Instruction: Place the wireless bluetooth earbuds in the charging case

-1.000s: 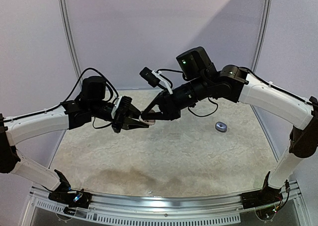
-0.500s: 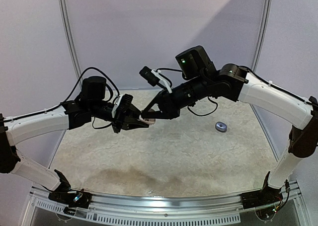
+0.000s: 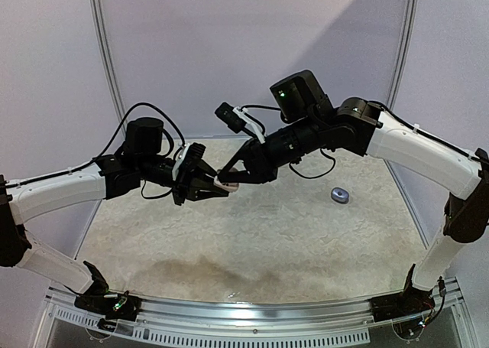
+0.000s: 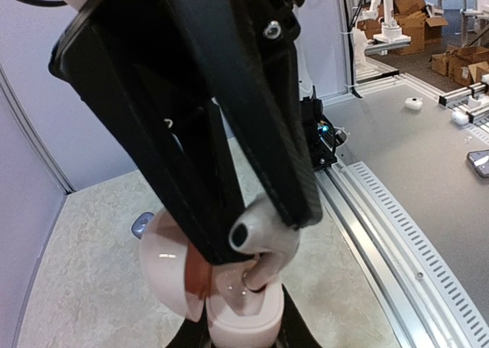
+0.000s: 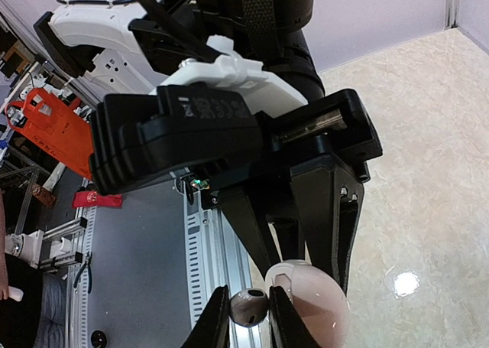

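My left gripper (image 3: pixel 208 184) is shut on the base of an open pale pink charging case (image 4: pixel 238 314), held above the table with its lid (image 4: pixel 163 268) swung out to one side. My right gripper (image 5: pixel 248 317) is shut on one of the wireless bluetooth earbuds (image 5: pixel 248 307), which sits between both fingertips. In the left wrist view this earbud (image 4: pixel 264 238) hangs at the case's opening with its stem reaching down into a well. Seen from the top view, the two grippers meet tip to tip at the case (image 3: pixel 227 185).
A small blue-grey oval object (image 3: pixel 339 196) lies on the speckled beige table (image 3: pixel 260 241) at the right, also seen in the left wrist view (image 4: pixel 142 224). A metal rail (image 3: pixel 252 311) runs along the near edge. Pale walls close in the back.
Both grippers and the case have hardly moved. The earbud stays between the right fingers at the case's opening.
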`<state>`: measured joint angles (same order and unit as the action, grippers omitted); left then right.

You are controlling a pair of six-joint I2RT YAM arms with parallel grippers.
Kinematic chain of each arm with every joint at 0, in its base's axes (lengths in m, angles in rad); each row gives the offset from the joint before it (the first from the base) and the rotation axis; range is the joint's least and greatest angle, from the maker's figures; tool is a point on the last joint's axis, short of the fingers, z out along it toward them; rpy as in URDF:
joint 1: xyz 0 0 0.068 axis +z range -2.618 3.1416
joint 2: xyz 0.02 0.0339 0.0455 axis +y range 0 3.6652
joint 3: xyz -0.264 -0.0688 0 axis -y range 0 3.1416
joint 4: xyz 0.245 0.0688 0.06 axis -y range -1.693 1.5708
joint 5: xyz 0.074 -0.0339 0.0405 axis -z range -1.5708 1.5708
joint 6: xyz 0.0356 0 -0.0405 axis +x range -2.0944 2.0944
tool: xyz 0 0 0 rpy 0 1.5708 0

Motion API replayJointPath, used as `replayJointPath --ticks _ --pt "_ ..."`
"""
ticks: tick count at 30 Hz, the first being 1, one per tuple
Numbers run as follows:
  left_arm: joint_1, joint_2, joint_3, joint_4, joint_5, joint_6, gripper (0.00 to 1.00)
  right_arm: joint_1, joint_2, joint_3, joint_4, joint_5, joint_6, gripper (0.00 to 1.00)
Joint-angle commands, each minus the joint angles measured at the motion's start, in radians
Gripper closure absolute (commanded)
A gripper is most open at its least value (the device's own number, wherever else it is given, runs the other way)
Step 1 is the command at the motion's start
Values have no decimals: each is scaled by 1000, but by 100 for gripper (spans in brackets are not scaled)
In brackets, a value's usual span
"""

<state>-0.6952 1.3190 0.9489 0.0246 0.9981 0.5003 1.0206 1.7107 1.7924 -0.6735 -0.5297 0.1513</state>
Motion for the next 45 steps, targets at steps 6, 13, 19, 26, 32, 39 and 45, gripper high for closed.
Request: replayJointPath --ticks 6,13,19,26,32,39,45 --pt "-3 -22 15 61 92 -7 100 -32 49 6 -107 94 12 86" --pt "-3 -23 11 46 80 132 100 -35 54 28 -137 80 4 92" --pt "-3 -25 11 44 93 135 100 -37 89 84 -191 107 -9 85" --pt "-3 -24 11 57 119 -13 100 -37 105 94 -207 127 -6 85" --pt "-3 -27 11 61 123 -63 100 -41 105 95 -221 149 -4 82" --pt "-3 -25 13 70 128 -74 100 -41 107 101 -221 156 -4 78" --pt "-3 -26 13 69 128 -81 100 -42 107 101 -233 162 -7 75"
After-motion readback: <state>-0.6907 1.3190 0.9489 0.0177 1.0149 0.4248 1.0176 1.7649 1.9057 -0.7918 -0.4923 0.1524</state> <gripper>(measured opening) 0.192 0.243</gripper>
